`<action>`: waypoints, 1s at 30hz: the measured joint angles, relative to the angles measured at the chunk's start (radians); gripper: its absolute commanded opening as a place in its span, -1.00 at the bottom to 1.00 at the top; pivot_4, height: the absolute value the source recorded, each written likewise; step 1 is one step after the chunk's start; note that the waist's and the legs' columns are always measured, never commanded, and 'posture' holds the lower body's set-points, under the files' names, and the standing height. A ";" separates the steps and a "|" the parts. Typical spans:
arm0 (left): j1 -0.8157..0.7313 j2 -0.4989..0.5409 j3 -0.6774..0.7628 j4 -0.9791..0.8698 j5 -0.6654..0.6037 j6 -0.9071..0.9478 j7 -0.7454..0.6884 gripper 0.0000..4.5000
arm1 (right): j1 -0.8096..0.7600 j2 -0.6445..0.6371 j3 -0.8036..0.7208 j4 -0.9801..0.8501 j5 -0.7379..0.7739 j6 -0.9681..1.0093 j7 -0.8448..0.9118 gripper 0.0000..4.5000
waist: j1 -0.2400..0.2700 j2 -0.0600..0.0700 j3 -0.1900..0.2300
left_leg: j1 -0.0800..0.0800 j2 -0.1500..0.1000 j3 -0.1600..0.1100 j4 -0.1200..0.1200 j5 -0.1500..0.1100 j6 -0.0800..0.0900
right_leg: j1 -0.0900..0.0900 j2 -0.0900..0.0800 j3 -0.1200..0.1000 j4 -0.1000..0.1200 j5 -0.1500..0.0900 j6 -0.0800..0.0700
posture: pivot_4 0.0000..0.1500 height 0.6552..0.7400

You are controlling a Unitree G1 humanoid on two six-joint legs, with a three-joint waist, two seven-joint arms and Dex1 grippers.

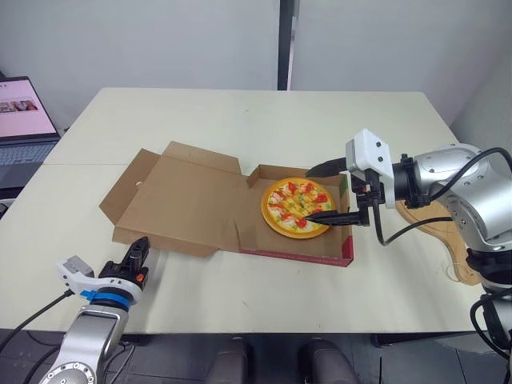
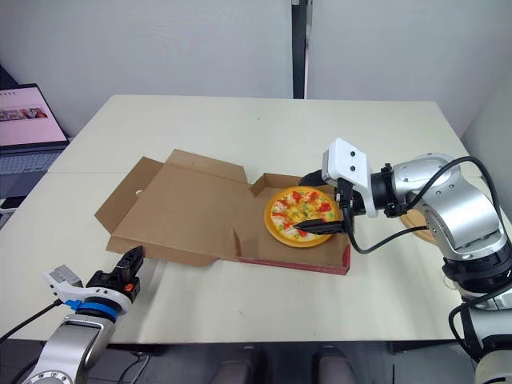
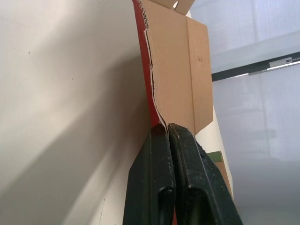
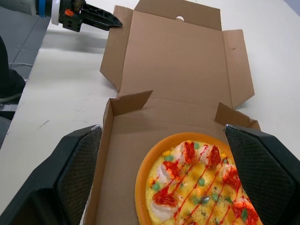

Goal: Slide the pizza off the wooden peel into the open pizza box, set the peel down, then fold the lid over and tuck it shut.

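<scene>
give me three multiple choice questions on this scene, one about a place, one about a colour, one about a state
1. Where is the round orange-rimmed pizza?
A. on a white plate
B. inside the brown cardboard pizza box
C. on the floor

2. What colour is the box's outer front wall?
A. red
B. blue
C. white

3. How is the box's cardboard lid?
A. tucked shut
B. standing upright
C. open, lying flat on the beige table

Answers:
1 B, the pizza lies in the box base, below the open fingers of the right hand.
2 A, a red strip runs along the front wall.
3 C, the lid is spread flat on the robot's left side of the base.
</scene>
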 measured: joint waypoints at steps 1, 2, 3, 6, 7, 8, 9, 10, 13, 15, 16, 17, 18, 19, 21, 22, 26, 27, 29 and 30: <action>0.000 0.001 0.000 0.000 0.003 0.000 -0.001 -0.99 | 0.000 0.000 0.000 0.000 0.000 0.002 -0.001 1.00 | 0.000 0.000 0.000 | 0.000 0.000 0.000 0.000 0.000 0.000 | 0.000 0.000 0.000 0.000 0.000 0.000 | 1.00 1.00; 0.001 0.002 0.000 0.000 0.006 0.000 -0.003 -0.99 | 0.000 -0.001 0.000 0.000 0.000 0.003 -0.002 1.00 | 0.000 0.000 0.000 | 0.000 0.000 0.000 0.000 0.000 0.000 | 0.000 0.000 0.000 0.000 0.000 0.000 | 1.00 1.00; 0.001 0.002 0.000 0.000 0.008 0.000 -0.004 -0.99 | 0.000 -0.001 0.000 0.000 0.000 0.004 -0.003 1.00 | 0.000 0.000 0.000 | 0.000 0.000 0.000 0.000 0.000 0.000 | 0.000 0.000 0.000 0.000 0.000 0.000 | 1.00 1.00; 0.001 0.007 -0.001 0.000 0.020 0.001 -0.020 -0.99 | 0.000 -0.001 0.000 0.000 0.000 0.005 -0.003 1.00 | 0.000 0.000 0.000 | 0.000 0.000 0.000 0.000 0.000 0.000 | 0.000 0.000 0.000 0.000 0.000 0.000 | 1.00 1.00; 0.001 0.009 -0.001 0.000 0.029 0.001 -0.028 -0.99 | 0.000 -0.001 0.000 0.000 0.000 0.005 -0.004 1.00 | 0.000 0.000 0.000 | 0.000 0.000 0.000 0.000 0.000 0.000 | 0.000 0.000 0.000 0.000 0.000 0.000 | 1.00 1.00; 0.001 0.009 -0.001 0.000 0.034 0.001 -0.036 -0.99 | 0.000 -0.001 0.000 0.000 0.000 0.005 -0.004 1.00 | 0.000 0.000 0.000 | 0.000 0.000 0.000 0.000 0.000 0.000 | 0.000 0.000 0.000 0.000 0.000 0.000 | 1.00 1.00; 0.001 0.010 -0.001 0.000 0.039 0.001 -0.048 -0.99 | 0.000 -0.001 0.000 0.000 -0.001 0.005 -0.005 1.00 | 0.000 0.000 0.000 | 0.000 0.000 0.000 0.000 0.000 0.000 | 0.000 0.000 0.000 0.000 0.000 0.000 | 1.00 1.00; 0.002 0.011 -0.001 0.000 0.044 0.001 -0.060 -0.99 | 0.000 -0.001 0.000 0.000 -0.004 0.004 -0.007 1.00 | 0.000 0.000 0.000 | 0.000 0.000 0.000 0.000 0.000 0.000 | 0.000 0.000 0.000 0.000 0.000 0.000 | 1.00 1.00; 0.004 0.033 -0.001 0.000 0.057 0.006 -0.094 -0.99 | 0.000 0.003 -0.001 0.003 -0.009 0.003 -0.017 1.00 | 0.000 0.000 0.000 | 0.000 0.000 0.000 0.000 0.000 0.000 | 0.000 0.000 0.000 0.000 0.000 0.000 | 1.00 1.00; 0.003 0.049 -0.001 -0.002 0.062 0.009 -0.115 -0.99 | 0.000 0.014 -0.003 0.010 -0.010 0.003 -0.030 1.00 | 0.000 0.000 0.000 | 0.000 0.000 0.000 0.000 0.000 0.000 | 0.000 0.000 0.000 0.000 0.000 0.000 | 1.00 1.00; 0.001 0.056 -0.001 -0.003 0.064 0.011 -0.125 -0.99 | 0.000 0.018 -0.003 0.016 -0.012 0.003 -0.039 1.00 | 0.000 0.000 0.000 | 0.000 0.000 0.000 0.000 0.000 0.000 | 0.000 0.000 0.000 0.000 0.000 0.000 | 1.00 1.00; 0.001 0.064 -0.001 -0.008 0.066 0.017 -0.133 -0.99 | 0.000 0.023 -0.004 0.026 -0.015 0.001 -0.047 1.00 | 0.000 0.000 0.000 | 0.000 0.000 0.000 0.000 0.000 0.000 | 0.000 0.000 0.000 0.000 0.000 0.000 | 1.00 1.00; 0.000 0.077 -0.002 -0.013 0.067 0.023 -0.145 -0.99 | 0.000 0.028 -0.004 0.038 -0.019 -0.004 -0.056 1.00 | -0.001 0.000 0.000 | 0.000 0.000 0.000 0.000 0.000 0.000 | 0.000 0.000 0.000 0.000 0.000 0.000 | 1.00 1.00; -0.001 0.086 -0.002 -0.021 0.066 0.026 -0.156 -0.99 | 0.000 0.029 -0.004 0.044 -0.025 -0.009 -0.065 1.00 | -0.001 0.000 0.000 | 0.000 0.000 0.000 0.000 0.000 0.000 | 0.000 0.000 0.000 0.000 0.000 0.000 | 1.00 1.00; -0.007 0.116 -0.006 -0.044 0.063 0.043 -0.191 -0.99 | 0.000 0.037 -0.004 0.048 -0.058 -0.041 -0.090 1.00 | 0.000 0.000 0.000 | -0.001 0.000 0.000 -0.001 0.000 0.000 | -0.001 0.000 0.000 -0.001 0.000 0.000 | 1.00 1.00; -0.013 0.129 -0.009 -0.054 0.058 0.048 -0.206 -0.99 | 0.000 0.040 -0.003 0.049 -0.068 -0.051 -0.101 1.00 | 0.001 0.000 0.000 | -0.001 0.000 -0.001 -0.001 0.000 0.000 | -0.001 0.000 0.000 -0.001 0.000 0.000 | 1.00 1.00; -0.034 0.180 -0.021 -0.090 0.036 0.073 -0.266 -0.99 | 0.002 0.046 0.001 0.055 -0.103 -0.065 -0.128 1.00 | 0.001 0.000 0.000 | -0.001 0.000 0.000 -0.001 0.000 0.000 | -0.001 0.000 0.000 -0.001 0.000 0.000 | 1.00 1.00; -0.046 0.202 -0.025 -0.099 0.027 0.086 -0.282 -0.99 | 0.002 0.048 0.001 0.062 -0.107 -0.065 -0.132 1.00 | 0.001 0.000 0.000 | -0.001 0.000 -0.001 -0.001 0.000 0.000 | -0.001 0.000 -0.001 -0.001 0.000 0.000 | 1.00 1.00; -0.067 0.230 -0.030 -0.120 0.012 0.093 -0.300 -0.99 | 0.002 0.053 0.001 0.074 -0.114 -0.062 -0.139 1.00 | 0.000 0.000 0.000 | -0.001 0.000 -0.001 -0.001 0.000 0.000 | -0.001 0.000 0.000 -0.001 0.000 0.000 | 1.00 1.00; -0.079 0.242 -0.031 -0.128 0.007 0.095 -0.308 -0.99 | 0.002 0.055 0.001 0.080 -0.116 -0.058 -0.144 1.00 | 0.000 0.000 0.000 | -0.001 0.000 -0.001 -0.001 0.000 0.000 | -0.001 0.000 0.000 -0.001 0.000 0.000 | 1.00 1.00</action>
